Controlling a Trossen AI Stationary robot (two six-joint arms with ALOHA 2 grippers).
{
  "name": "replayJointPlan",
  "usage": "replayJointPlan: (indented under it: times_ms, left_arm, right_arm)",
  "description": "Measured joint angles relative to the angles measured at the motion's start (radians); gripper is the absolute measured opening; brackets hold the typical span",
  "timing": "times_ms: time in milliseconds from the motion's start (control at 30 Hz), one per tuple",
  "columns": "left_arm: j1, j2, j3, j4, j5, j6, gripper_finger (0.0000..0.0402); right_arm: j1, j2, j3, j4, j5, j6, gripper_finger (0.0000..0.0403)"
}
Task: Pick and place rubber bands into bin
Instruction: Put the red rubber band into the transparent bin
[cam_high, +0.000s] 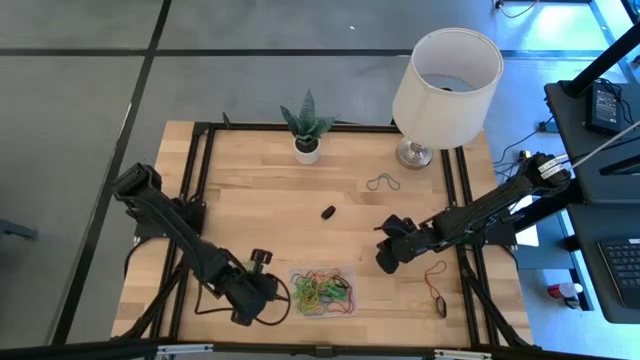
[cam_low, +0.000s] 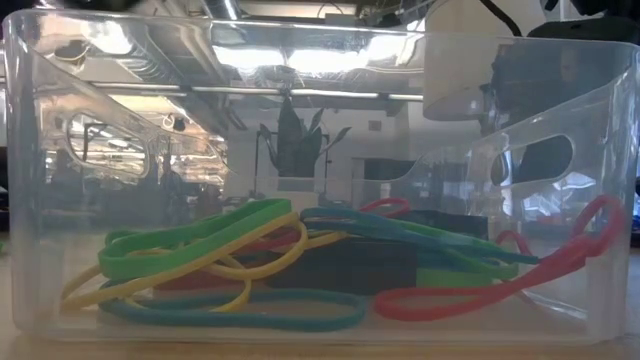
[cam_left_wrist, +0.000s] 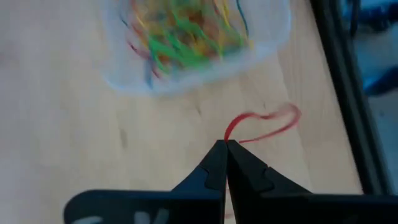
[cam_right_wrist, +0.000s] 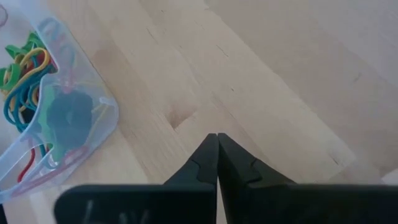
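The left end effector (cam_left_wrist: 225, 146) sits low over the pale wooden bench (cam_high: 250, 215) at its front left, just beside the left end of the small, shallow, clear plastic bin (cam_high: 322, 291). Its two dark fingers are pressed together, and in the left wrist view a thin red rubber band (cam_left_wrist: 264, 124) runs out from between their tips and hangs looped above the wood, apart from the bin.

The bin rests near the front edge of the bench, between the two arms. It holds a tangled heap of thin rubber bands (cam_low: 250, 255) in green, yellow, red and teal, lying flat on its floor around a dark block.

The right end effector (cam_right_wrist: 217, 140) is to the right of the bin, over bare wood, fingers pressed together and holding nothing.

Other loops lie loose on the bench: a red band with a dark one (cam_high: 437, 290) near the front right, and a grey band (cam_high: 383, 183) close to the base of the white table lamp (cam_high: 446, 75). A small potted green plant (cam_high: 306, 125) stands at the back edge.
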Motion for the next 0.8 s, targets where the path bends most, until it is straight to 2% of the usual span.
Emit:
replayJointPlan:
  times_ms: [133, 367, 600, 800]
  left_arm:
    - [0.013, 0.017, 0.147, -0.078, -0.071, 0.000, 0.0002]
    - [0.077, 0.090, 0.349, -0.089, -0.164, 0.056, 0.0002]
    - [0.177, 0.270, 0.532, -0.072, -0.130, 0.133, 0.0002]
    - [0.229, 0.422, 0.611, -0.063, -0.071, 0.094, 0.0002]
  right_arm:
    - [0.000, 0.000, 0.000, 0.000, 0.000, -0.018, 0.0006]
    - [0.029, 0.000, 0.000, 0.000, -0.001, -0.077, 0.0006]
    - [0.066, 0.000, 0.000, 0.000, -0.002, -0.101, 0.0006]
    - [0.094, 0.000, 0.000, 0.000, -0.003, -0.129, 0.0006]
